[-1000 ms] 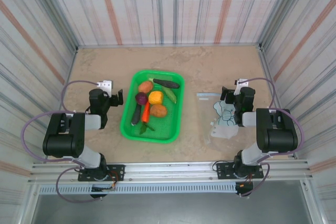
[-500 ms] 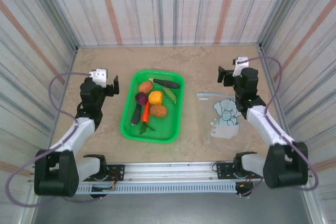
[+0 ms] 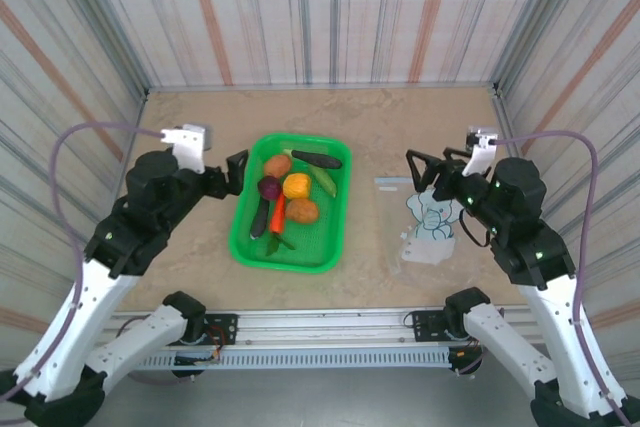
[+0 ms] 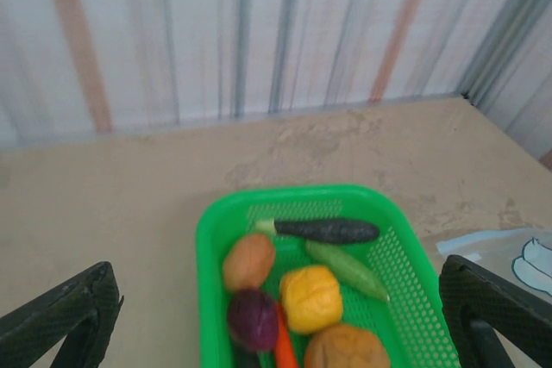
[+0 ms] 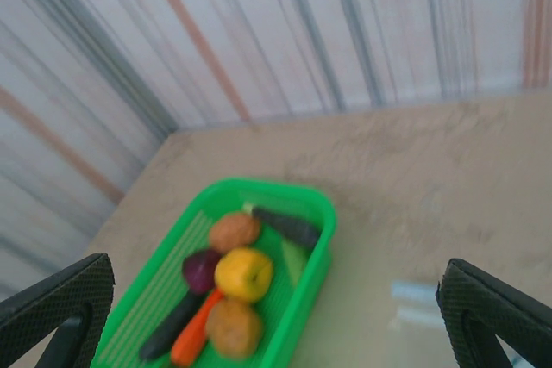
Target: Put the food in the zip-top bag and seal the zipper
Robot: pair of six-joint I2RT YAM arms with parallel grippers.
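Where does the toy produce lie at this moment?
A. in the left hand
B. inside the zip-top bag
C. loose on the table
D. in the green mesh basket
D: all the toy produce sits together in the green mesh basket, while the zip-top bag lies apart on the table.

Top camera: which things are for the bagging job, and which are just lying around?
For the job: carrot, yellow fruit, back potato, front potato, purple onion, eggplant, cucumber, green pod, plastic bag, left claw and right claw, both open.
Just lying about: green basket under the food, table, striped walls.
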